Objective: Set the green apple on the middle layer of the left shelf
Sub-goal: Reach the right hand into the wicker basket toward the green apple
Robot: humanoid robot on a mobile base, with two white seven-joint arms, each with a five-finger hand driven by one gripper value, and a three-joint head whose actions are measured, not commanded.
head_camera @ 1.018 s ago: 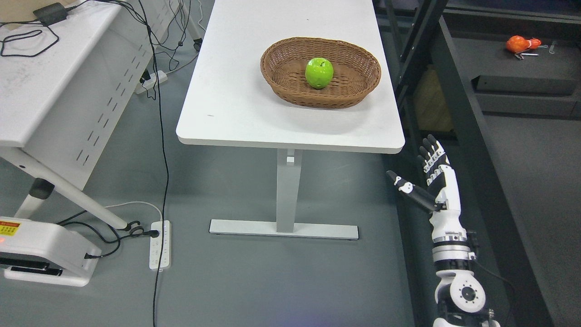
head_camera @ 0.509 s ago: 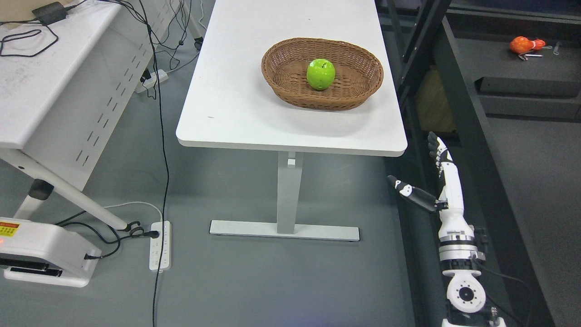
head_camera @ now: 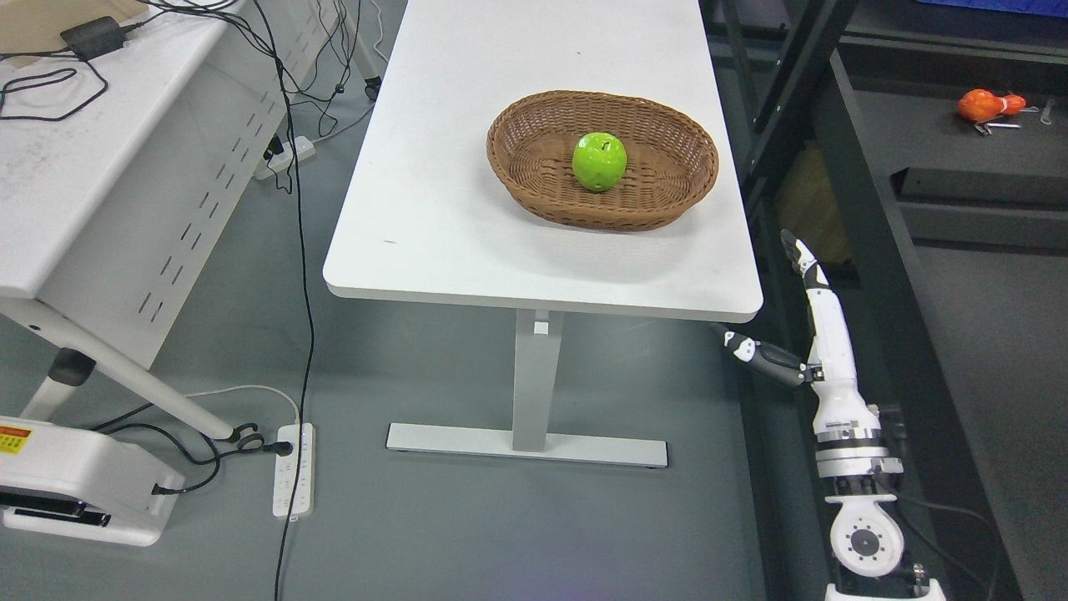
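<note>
Nearest the camera, the right robot hand (head_camera: 805,321) rises from the lower right on its white forearm. It is released and holds nothing: the fingers stretch straight up, edge-on to the camera, and the thumb juts out to the left. It hangs below and just right of the near corner of the desk (head_camera: 467,225), level with the desk's edge and apart from it. The left arm is out of sight.

Farther back on the desk sits the wicker basket (head_camera: 542,179), and the green apple (head_camera: 599,161) rests in its middle, upright, untouched.

This looks like the reach step, barely begun. The next move calls for lifting the hand clear over the desk edge, carrying it forward and left above the basket rim, then closing around the apple from above. The shelf on the left is not in view.
</note>
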